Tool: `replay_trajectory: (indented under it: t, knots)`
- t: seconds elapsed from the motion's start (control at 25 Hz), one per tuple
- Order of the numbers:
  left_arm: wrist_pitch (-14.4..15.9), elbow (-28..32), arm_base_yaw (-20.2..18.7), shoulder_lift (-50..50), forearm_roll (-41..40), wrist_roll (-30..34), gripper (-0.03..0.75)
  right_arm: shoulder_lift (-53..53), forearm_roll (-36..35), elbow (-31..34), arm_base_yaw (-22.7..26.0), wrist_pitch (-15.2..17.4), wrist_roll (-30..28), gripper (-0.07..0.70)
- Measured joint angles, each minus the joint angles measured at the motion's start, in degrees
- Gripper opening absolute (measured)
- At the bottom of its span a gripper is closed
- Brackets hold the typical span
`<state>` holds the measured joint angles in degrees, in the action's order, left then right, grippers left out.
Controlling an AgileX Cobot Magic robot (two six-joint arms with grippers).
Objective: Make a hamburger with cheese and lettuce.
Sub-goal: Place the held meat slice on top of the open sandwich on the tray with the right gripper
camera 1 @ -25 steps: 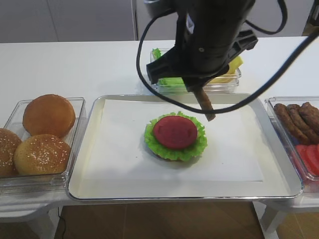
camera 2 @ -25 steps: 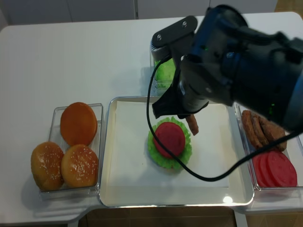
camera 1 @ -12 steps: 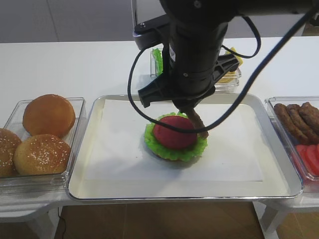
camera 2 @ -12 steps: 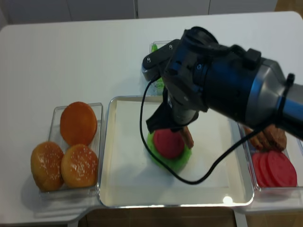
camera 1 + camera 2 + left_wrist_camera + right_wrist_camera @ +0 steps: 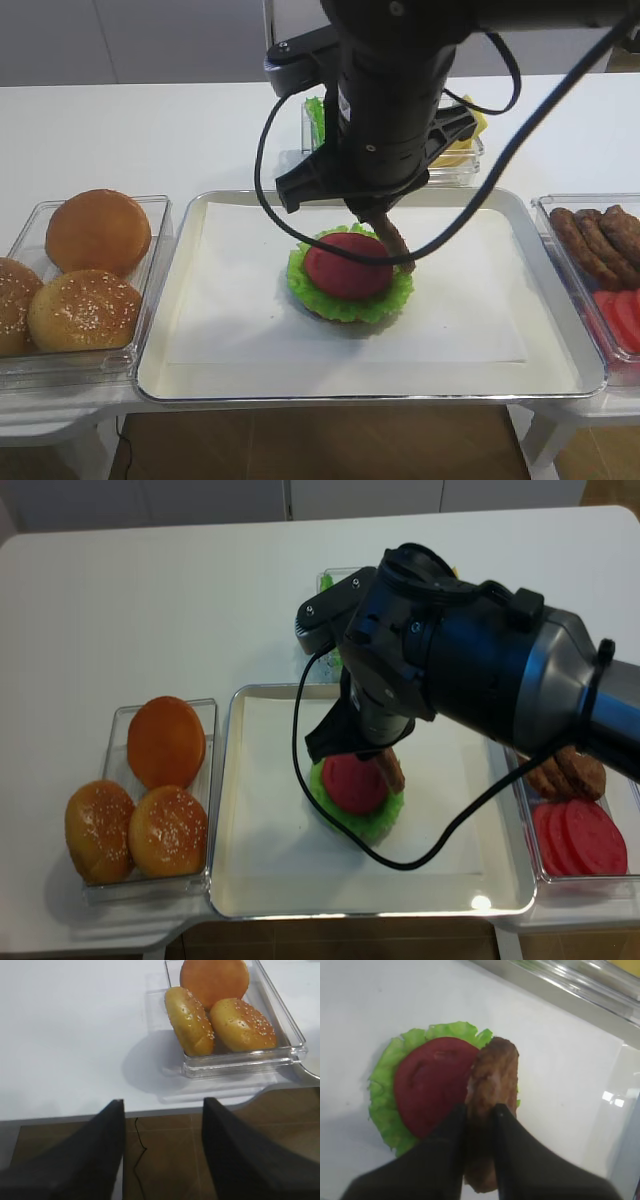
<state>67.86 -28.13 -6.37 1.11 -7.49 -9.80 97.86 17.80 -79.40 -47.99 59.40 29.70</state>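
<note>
The hamburger [image 5: 345, 275] lies mid-tray: a red tomato slice [image 5: 432, 1082] on the frilly green lettuce [image 5: 382, 1095], with the bun base barely showing beneath. My right gripper [image 5: 479, 1109] is shut on a brown patty [image 5: 492, 1077], held edge-on. The patty [image 5: 397, 245] hangs at the stack's right edge, overlapping the tomato's rim; whether it touches I cannot tell. The yellow cheese [image 5: 465, 140] sits in a clear box behind the arm, mostly hidden. My left gripper [image 5: 162, 1110] stands open and empty past the table's front edge, near the bun box.
A clear box [image 5: 150, 215] at the left holds three buns, two of them seeded [image 5: 240, 1022]. At the right, another box [image 5: 545, 205] holds brown patties [image 5: 600, 235] and tomato slices [image 5: 620, 312]. The steel tray [image 5: 200, 380] is lined with white paper. The right arm's black cable loops over the stack.
The right arm dropped and moved left, carrying the patty from over the tray's back to the stack's right edge. Over the last half second it barely moved.
</note>
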Motion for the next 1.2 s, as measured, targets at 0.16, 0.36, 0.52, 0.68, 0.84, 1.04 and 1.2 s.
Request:
replay_trajectory:
  t: [0.16,0.36,0.52,0.68,0.84,1.04,1.2]
  knots:
    - [0.00,0.00,0.00,0.00,0.00,0.00,0.370,0.00,0.14,-0.95,-0.22,1.09,0.00,0.119]
    - [0.00,0.00,0.00,0.00,0.00,0.00,0.370,0.00,0.41,-2.83,-0.81,1.38,0.00,0.118]
    - [0.00,0.00,0.00,0.00,0.00,0.00,0.370,0.23,0.30,-2.83,-1.39,2.02,0.00,0.118]
    - [0.00,0.00,0.00,0.00,0.00,0.00,0.369,0.69,0.41,-2.83,-1.49,2.38,0.00,0.118]
    - [0.00,0.00,0.00,0.00,0.00,0.00,0.370,0.69,1.40,-2.83,-1.49,2.96,0.00,0.118]
    - [0.00,0.00,0.00,0.00,0.00,0.00,0.370,0.82,1.85,-2.83,-1.49,3.29,-0.07,0.118]
    - [0.00,0.00,0.00,0.00,0.00,0.00,0.370,1.79,1.73,-2.83,-1.49,3.29,-0.07,0.118]
